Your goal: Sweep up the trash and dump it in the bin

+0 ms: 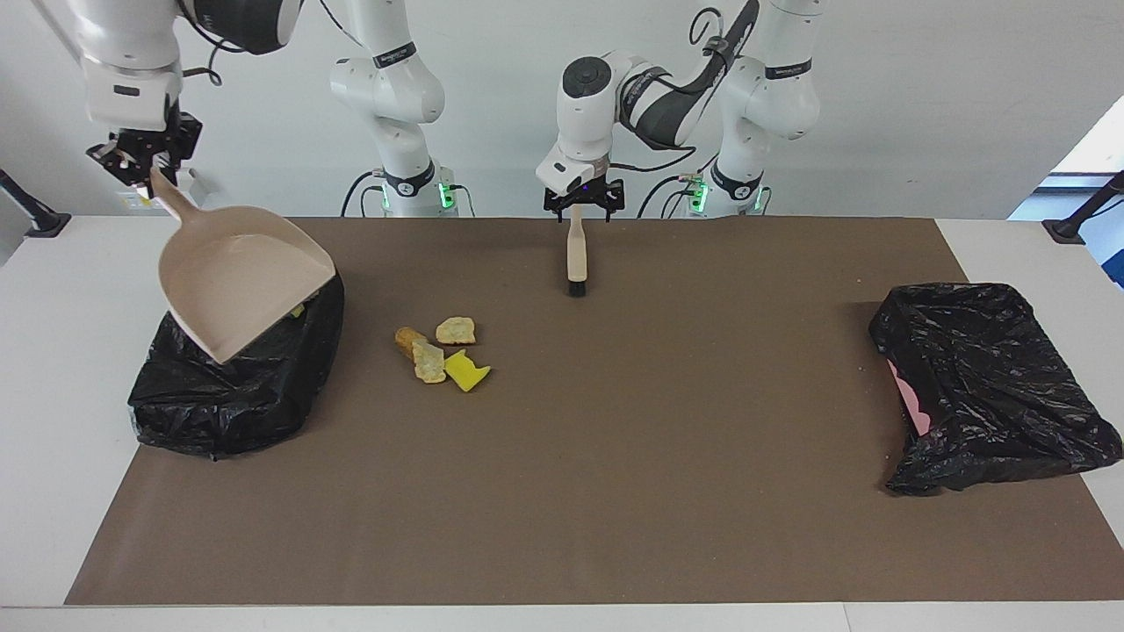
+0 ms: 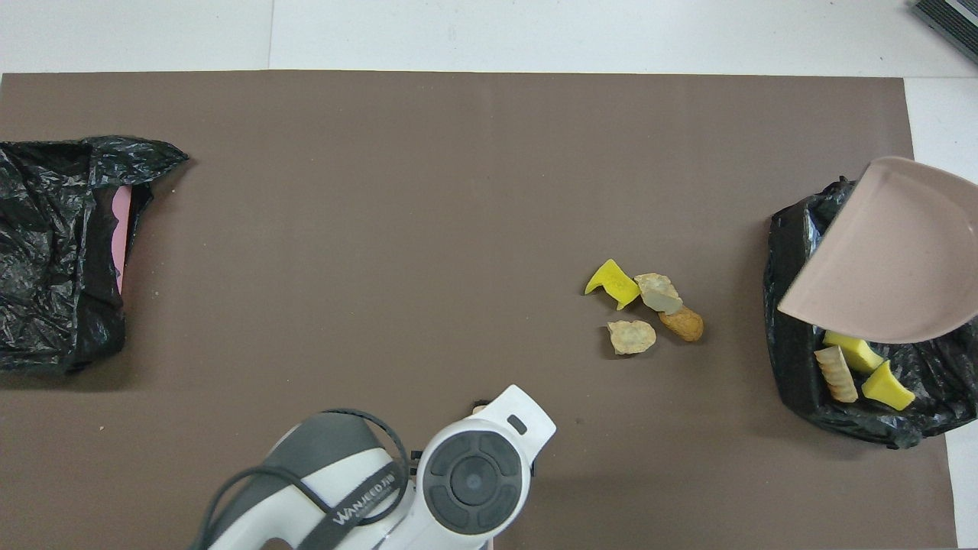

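Beige dustpan [image 1: 237, 281] hangs tipped over the bin [image 1: 233, 386], its handle clamped in the right gripper [image 1: 140, 167], scraps already dumped below it. Left gripper [image 1: 577, 204] stands spread apart above the brush [image 1: 576, 254] lying on the mat. Remaining trash [image 1: 439, 351] lies between them: next, I'd say, set down the dustpan.

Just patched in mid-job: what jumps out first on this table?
The beige dustpan, held by its handle in the right tool, hangs tilted over the black-lined bin at the right arm's end, where scraps already lie. A small pile of trash sits on the brown mat beside that bin. The left tool stands open over the brush lying near the robots.
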### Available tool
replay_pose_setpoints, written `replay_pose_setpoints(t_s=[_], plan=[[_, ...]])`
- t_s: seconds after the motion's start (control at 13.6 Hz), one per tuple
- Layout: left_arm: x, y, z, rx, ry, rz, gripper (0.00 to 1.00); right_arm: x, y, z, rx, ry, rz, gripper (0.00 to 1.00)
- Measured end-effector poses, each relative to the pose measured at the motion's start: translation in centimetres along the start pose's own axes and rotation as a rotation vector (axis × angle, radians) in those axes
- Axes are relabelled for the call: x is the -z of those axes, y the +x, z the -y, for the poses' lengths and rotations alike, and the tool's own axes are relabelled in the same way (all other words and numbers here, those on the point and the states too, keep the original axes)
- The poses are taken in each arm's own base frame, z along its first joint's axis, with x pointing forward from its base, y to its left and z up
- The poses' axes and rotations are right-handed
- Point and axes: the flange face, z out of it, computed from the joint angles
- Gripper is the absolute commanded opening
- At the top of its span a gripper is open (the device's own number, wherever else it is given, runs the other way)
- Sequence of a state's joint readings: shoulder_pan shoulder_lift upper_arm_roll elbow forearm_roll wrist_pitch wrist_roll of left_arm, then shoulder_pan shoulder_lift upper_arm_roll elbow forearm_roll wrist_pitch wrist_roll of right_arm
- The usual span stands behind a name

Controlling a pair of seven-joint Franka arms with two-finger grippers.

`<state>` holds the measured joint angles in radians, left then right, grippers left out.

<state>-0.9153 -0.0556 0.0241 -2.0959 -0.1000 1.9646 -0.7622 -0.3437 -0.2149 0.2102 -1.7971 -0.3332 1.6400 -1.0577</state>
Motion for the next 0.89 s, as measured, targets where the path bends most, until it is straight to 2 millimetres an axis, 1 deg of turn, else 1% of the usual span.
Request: replay_pose_setpoints(t_s=[0.07,0.15,0.22,0.37,0.52,0.66,0.89], plan=[[2.3,2.3,1.5,0.003,-0.025,-0.029,1.00,0.6,2.3,1.2,-0.079,0.010,-0.027,0.00],[4.3,4.2,3.1,0.004,-0.039,-0.057,1.00,1.0,4.3,2.3,-0.145,0.022,-0.049,0.00],[6.3,5.8,4.7,-0.002,-0.040,-0.084,1.00,1.3,6.3,3.4,-0.212,0.041,-0.069,0.00],[10.3,8.1,7.9,-0.019,-0.034,-0.123,1.00,1.5,10.5,5.9,-0.329,0.088,-0.097,0.00],[13.6,10.0,11.2,-0.037,-0.032,-0.147,1.00,1.7,15.0,8.7,-0.421,0.136,-0.110,0.00],[16.1,11.6,14.8,-0.041,-0.035,-0.164,1.00,1.9,19.7,12.0,-0.516,0.164,-0.123,0.00],[19.3,12.6,20.3,-0.050,-0.024,-0.151,1.00,1.0,26.2,15.9,-0.640,0.207,-0.147,0.00]])
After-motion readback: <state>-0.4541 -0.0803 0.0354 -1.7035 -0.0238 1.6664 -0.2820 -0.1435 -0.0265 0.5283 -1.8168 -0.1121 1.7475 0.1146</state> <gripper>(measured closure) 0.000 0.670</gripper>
